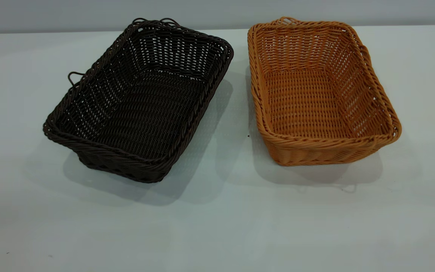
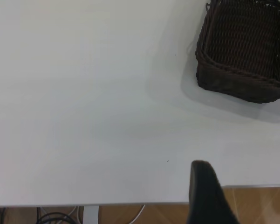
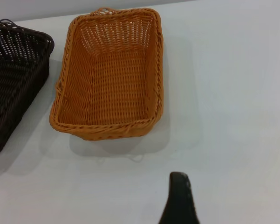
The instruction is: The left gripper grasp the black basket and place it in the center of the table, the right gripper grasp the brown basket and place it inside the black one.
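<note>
The black basket [image 1: 138,102] stands on the table [image 1: 217,226] at the left, turned at an angle; one corner shows in the left wrist view [image 2: 244,56]. The brown basket [image 1: 319,94] stands beside it at the right, apart from it and empty; it also shows in the right wrist view [image 3: 109,77]. Neither gripper appears in the exterior view. My left gripper [image 2: 245,186] hovers at the table's near edge, well short of the black basket, open and empty. My right gripper [image 3: 200,196] hovers over bare table in front of the brown basket, open and empty, with one finger [image 3: 179,198] showing.
The black basket's edge also shows in the right wrist view [image 3: 14,79]. The table's front edge [image 2: 130,204] lies just under the left gripper, with cables and wooden floor below. Bare tabletop lies in front of both baskets and between them.
</note>
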